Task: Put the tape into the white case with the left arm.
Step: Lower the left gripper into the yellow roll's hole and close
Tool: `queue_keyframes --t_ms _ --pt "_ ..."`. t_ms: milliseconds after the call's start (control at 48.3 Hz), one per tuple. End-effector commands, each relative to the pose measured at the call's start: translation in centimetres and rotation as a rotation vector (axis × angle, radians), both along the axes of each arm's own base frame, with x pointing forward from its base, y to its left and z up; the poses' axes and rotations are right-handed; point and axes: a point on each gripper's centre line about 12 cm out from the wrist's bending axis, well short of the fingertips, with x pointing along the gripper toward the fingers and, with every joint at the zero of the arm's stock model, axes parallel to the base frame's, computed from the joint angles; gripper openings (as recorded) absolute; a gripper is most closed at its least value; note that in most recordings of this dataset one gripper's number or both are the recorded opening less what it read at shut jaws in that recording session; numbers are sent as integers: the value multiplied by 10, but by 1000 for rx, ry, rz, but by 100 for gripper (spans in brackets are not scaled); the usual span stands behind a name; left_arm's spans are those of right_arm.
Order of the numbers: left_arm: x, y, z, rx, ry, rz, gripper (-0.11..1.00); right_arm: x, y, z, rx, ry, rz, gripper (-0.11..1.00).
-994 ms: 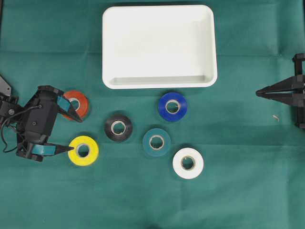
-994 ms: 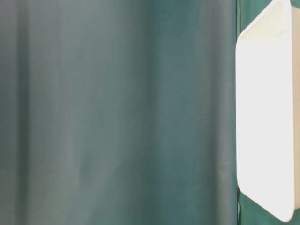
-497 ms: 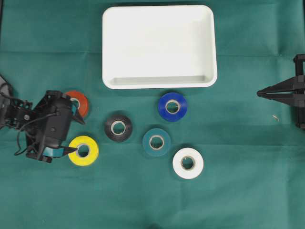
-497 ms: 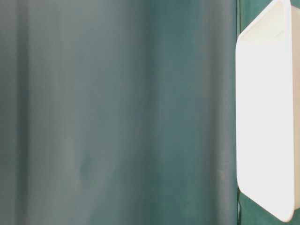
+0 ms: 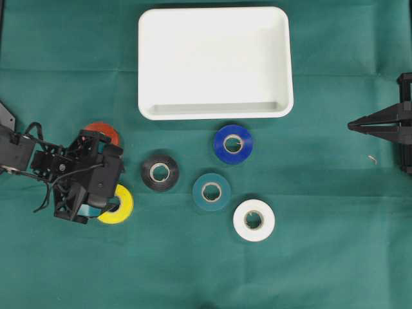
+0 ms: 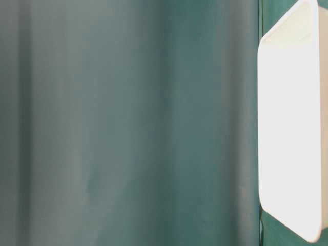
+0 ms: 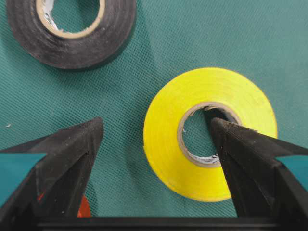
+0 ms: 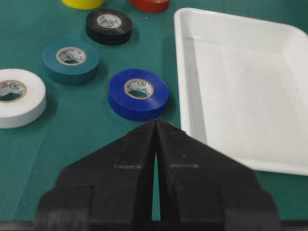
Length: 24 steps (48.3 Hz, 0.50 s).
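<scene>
Since 1 second ago, the left arm's black lattice-framed gripper (image 7: 156,127) has come down over the yellow roll of tape (image 7: 210,132). Its 2 teal-banded fingers stand wide apart: one tip sits inside the roll's cardboard core, the other outside on the green cloth (image 5: 193,270). Nothing is clamped yet. The large shallow white plastic case (image 5: 215,61) holds no tape. Closing, lifting, carrying and releasing all appear to remain. The right arm's all-black gripper (image 8: 156,126) rests with its fingers pressed together.
</scene>
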Motion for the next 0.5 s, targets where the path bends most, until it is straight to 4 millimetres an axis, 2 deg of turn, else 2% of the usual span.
queue_keyframes --t_ms 0,310,393,476 --pt "5 -3 0 -4 -10 -3 98 2 0 5 0 -11 -1 -9" --pt "9 -5 -3 -5 -34 -12 93 2 0 4 0 -12 -1 -9" --pt "7 -6 -4 -6 -30 -15 81 2 0 4 0 -11 -1 -9" --pt "5 -7 -5 -5 -26 -20 57 2 0 4 1 -12 -2 -9"
